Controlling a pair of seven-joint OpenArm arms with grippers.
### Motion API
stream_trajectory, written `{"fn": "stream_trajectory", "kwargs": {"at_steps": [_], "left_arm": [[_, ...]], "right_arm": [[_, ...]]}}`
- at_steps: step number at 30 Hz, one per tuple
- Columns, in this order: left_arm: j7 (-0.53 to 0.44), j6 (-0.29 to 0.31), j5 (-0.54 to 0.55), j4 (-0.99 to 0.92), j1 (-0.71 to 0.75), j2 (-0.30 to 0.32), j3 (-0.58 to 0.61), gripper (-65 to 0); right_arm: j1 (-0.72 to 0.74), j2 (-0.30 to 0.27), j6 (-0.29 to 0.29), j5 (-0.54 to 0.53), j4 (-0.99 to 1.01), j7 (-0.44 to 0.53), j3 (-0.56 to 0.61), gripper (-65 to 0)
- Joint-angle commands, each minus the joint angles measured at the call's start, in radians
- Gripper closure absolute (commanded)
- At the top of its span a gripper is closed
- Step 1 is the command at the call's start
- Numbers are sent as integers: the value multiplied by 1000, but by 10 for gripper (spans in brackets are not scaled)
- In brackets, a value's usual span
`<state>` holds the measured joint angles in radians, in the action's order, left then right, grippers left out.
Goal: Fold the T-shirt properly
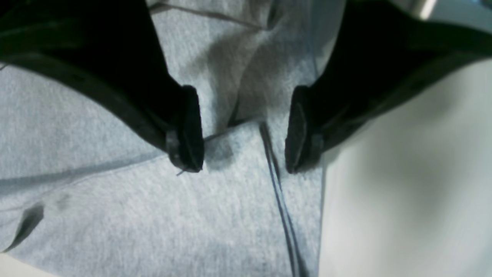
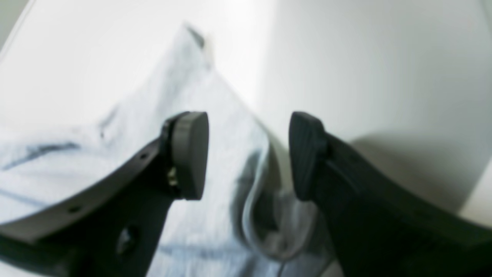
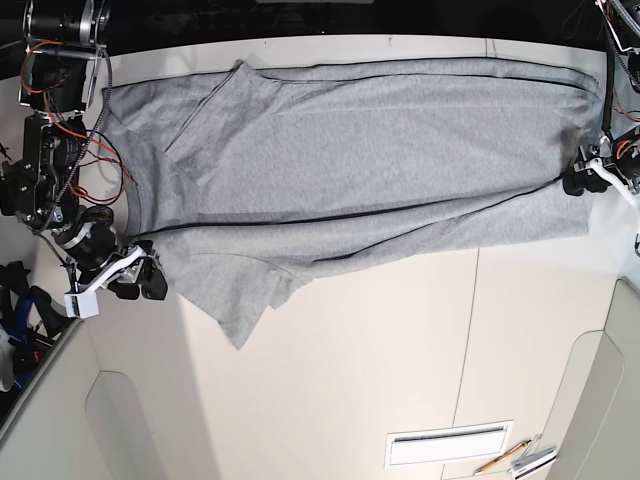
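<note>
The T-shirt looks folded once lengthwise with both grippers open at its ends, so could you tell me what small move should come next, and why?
Probably move the right gripper over the T-shirt's loose flap before closing it: its jaws stand open, not yet around the cloth.

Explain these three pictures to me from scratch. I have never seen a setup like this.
This is a two-armed robot working at a white table. The wide picture looks down from above; the other two come from cameras mounted at each wrist, looking past the black fingers.

A grey T-shirt lies spread across the table, one long side folded over.

The left gripper, at the right edge of the overhead view, hangs over the shirt's edge with jaws apart. The right gripper, at the overhead view's left, also stands open, over a fold of cloth. Neither holds anything.

A pencil lies near the bottom edge.
</note>
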<state>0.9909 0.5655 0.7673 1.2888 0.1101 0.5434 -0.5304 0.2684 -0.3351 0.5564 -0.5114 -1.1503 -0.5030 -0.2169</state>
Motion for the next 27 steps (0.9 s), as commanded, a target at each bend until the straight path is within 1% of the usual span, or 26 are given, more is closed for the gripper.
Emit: {"fn": "stream_trajectory", "kwargs": {"at_steps": [1, 4, 7, 9, 12, 16, 19, 22, 27], "left_arm": [[2, 0, -2, 14, -7, 25, -7, -378], [1, 0, -2, 14, -7, 25, -7, -378], [1, 0, -2, 14, -7, 25, -7, -378], [1, 0, -2, 14, -7, 24, -7, -378], [2, 0, -2, 14, -7, 24, -7, -378], [2, 0, -2, 14, -7, 24, -7, -378], [2, 0, -2, 14, -7, 24, -7, -378], [2, 0, 6, 14, -7, 24, -7, -378], [2, 0, 39, 14, -7, 24, -7, -378]], "right_arm": [[36, -11, 0, -15, -18, 39, -8, -330], [69, 10, -27, 21, -18, 60, -7, -330], [106, 56, -93, 67, -11, 63, -7, -330], [126, 87, -111, 99, 2, 72, -7, -330], [169, 123, -116, 156, 72, 130, 0, -330], [252, 155, -139, 216, 262, 219, 14, -329], [306, 179, -129, 248, 391, 264, 16, -329], [334, 203, -123, 288, 466, 272, 16, -329], [332, 233, -117, 288, 495, 278, 16, -327]]}}
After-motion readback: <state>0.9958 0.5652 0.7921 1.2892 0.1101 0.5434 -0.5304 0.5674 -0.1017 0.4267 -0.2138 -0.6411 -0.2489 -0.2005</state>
